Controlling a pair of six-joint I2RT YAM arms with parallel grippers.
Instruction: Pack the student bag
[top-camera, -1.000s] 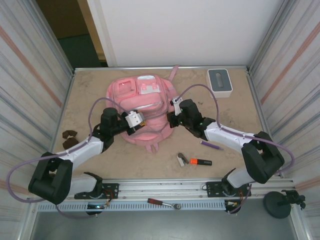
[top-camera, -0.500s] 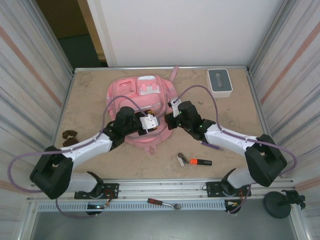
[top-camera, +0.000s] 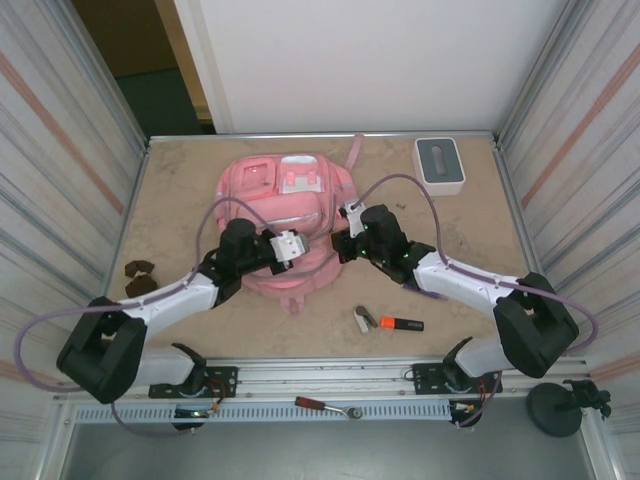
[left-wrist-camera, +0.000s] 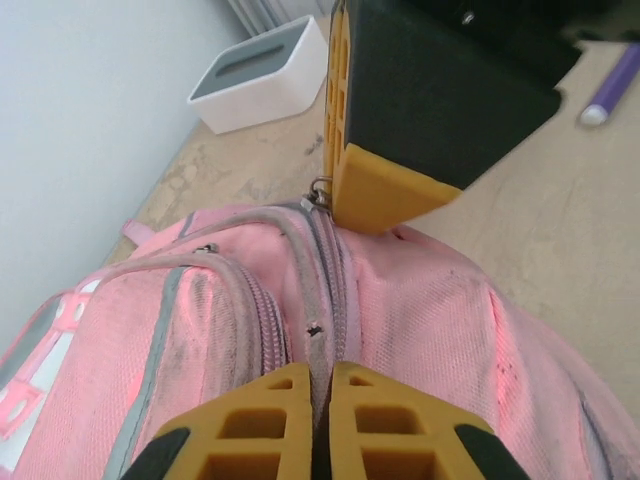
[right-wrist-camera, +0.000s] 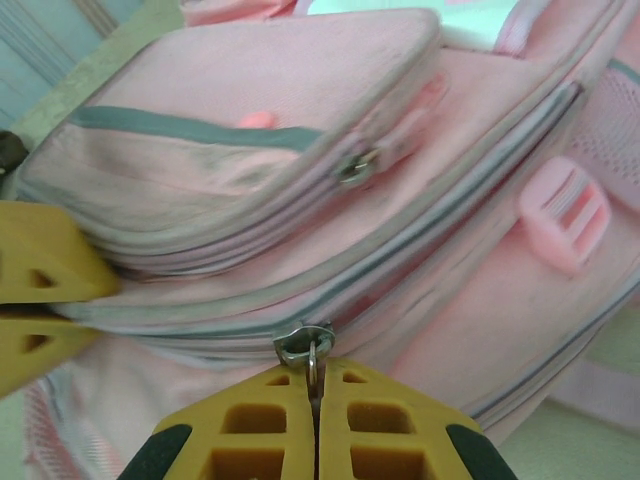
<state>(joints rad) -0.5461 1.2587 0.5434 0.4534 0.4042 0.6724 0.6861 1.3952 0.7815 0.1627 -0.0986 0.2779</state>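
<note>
The pink student bag (top-camera: 272, 192) lies flat in the middle of the table, front pockets up. My left gripper (top-camera: 306, 250) comes in from the left. In the left wrist view its yellow fingers (left-wrist-camera: 262, 415) are shut on the grey zip band that runs along the bag's (left-wrist-camera: 430, 320) seam. My right gripper (top-camera: 338, 245) faces it from the right and is shut on a metal zip pull (right-wrist-camera: 306, 343) on the bag (right-wrist-camera: 250, 130). The two grippers are a few centimetres apart on the same zip line.
A white box with a grey top (top-camera: 439, 164) stands at the back right. A purple pen (top-camera: 422, 291), an orange marker (top-camera: 401, 324) and a small silver item (top-camera: 362, 319) lie near the front right. Brown pieces (top-camera: 139, 277) lie at the left edge.
My left gripper has moved right across the bag toward the right gripper and shut on the zip band. The bag has shifted slightly toward the front.
</note>
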